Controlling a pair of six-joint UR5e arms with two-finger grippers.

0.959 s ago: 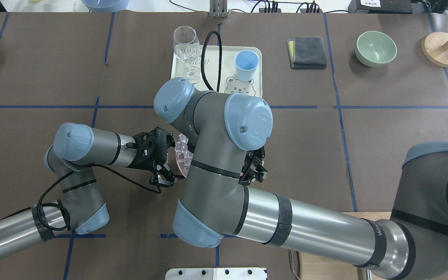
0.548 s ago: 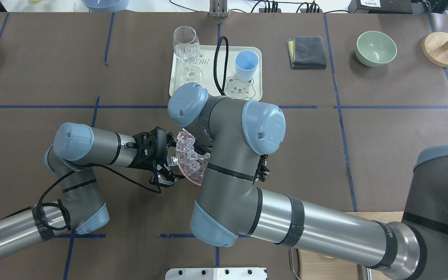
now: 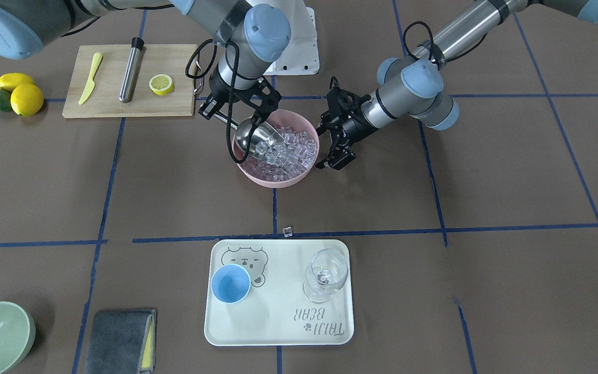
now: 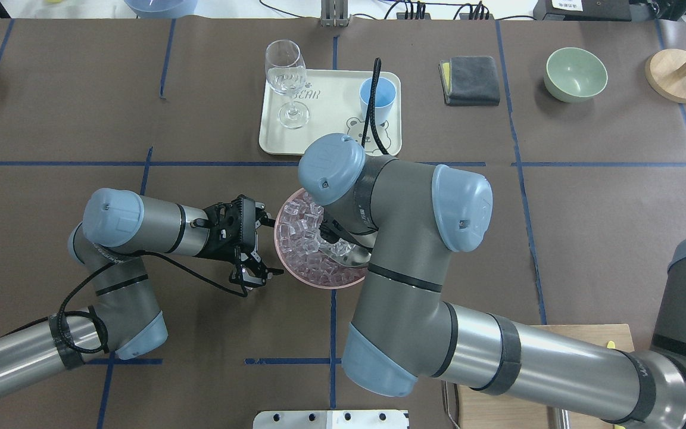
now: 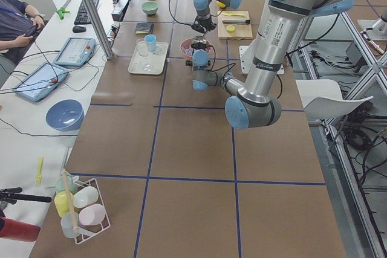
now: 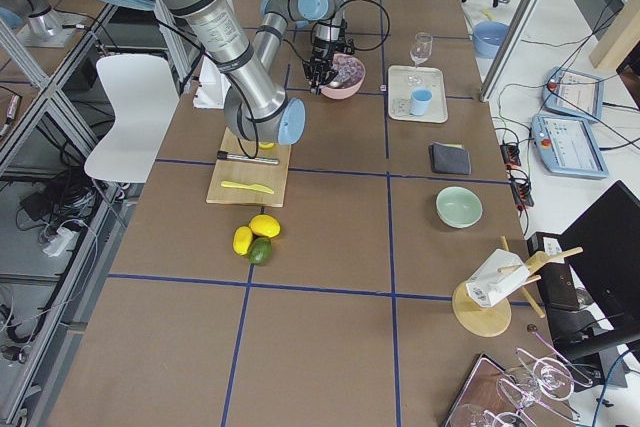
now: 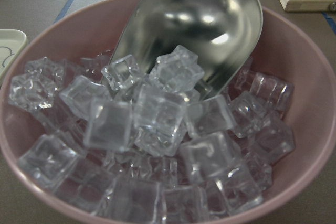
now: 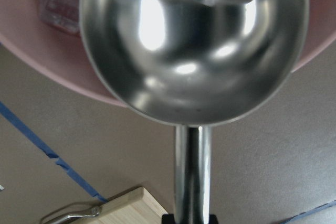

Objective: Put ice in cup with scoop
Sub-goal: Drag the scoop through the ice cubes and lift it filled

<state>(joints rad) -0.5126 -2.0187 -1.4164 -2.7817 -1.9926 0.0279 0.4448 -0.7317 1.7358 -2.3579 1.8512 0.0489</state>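
The right gripper (image 3: 221, 115), clamped on the scoop (image 3: 251, 136) handle, has swung across and dug into the ice (image 3: 288, 150) in the pink bowl (image 3: 278, 181). The left gripper (image 3: 326, 146) stays spread, empty, beside the rim. Loading has begun, and the cup (image 3: 230, 283) waits empty on the tray (image 3: 278, 332).

We find the steel scoop (image 3: 254, 136) lying in the round pink bowl (image 3: 278, 182) among the clear ice cubes (image 3: 291, 150). Beyond the bowl, on the pale rectangular tray (image 3: 283, 317), the light-blue cup (image 3: 230, 283) stands beside the stemmed wine glass (image 3: 325, 275).
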